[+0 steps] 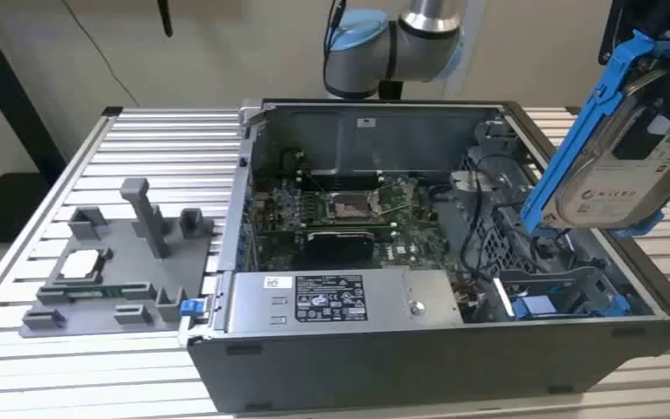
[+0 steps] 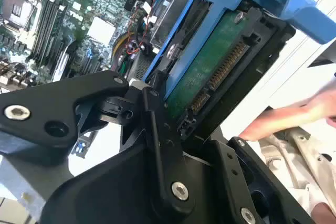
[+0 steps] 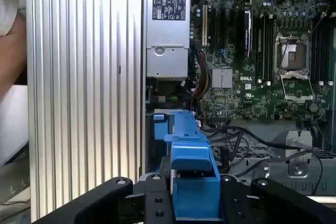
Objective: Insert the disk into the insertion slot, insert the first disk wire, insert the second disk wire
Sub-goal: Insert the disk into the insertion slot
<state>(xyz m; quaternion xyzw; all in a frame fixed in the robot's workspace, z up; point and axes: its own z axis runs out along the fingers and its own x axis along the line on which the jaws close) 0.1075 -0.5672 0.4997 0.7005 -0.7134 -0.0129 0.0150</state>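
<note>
The disk (image 1: 620,166), silver-grey with a white label in a bright blue carrier, hangs tilted on edge above the exterior view's right side of the open computer case. My gripper (image 1: 659,61) is shut on its upper end. In the second wrist view the black fingers (image 2: 152,129) clamp the carrier's edge, and the disk (image 2: 210,72) shows its green circuit-board side. The blue carrier (image 3: 191,182) sits between the gripper's black parts in the first wrist view. The insertion slot (image 1: 557,295), a grey bay with blue rails, lies below the disk in the case's near corner. Cables (image 1: 487,218) run beside it; I cannot tell which are the disk wires.
A grey power supply box (image 1: 335,301) with a sticker lines the case's front, and the motherboard (image 1: 335,209) lies behind it. A grey parts fixture (image 1: 126,262) stands on the slatted table (image 1: 32,367) at the exterior view's left. A person's arm (image 2: 294,116) is in the background, away from the disk.
</note>
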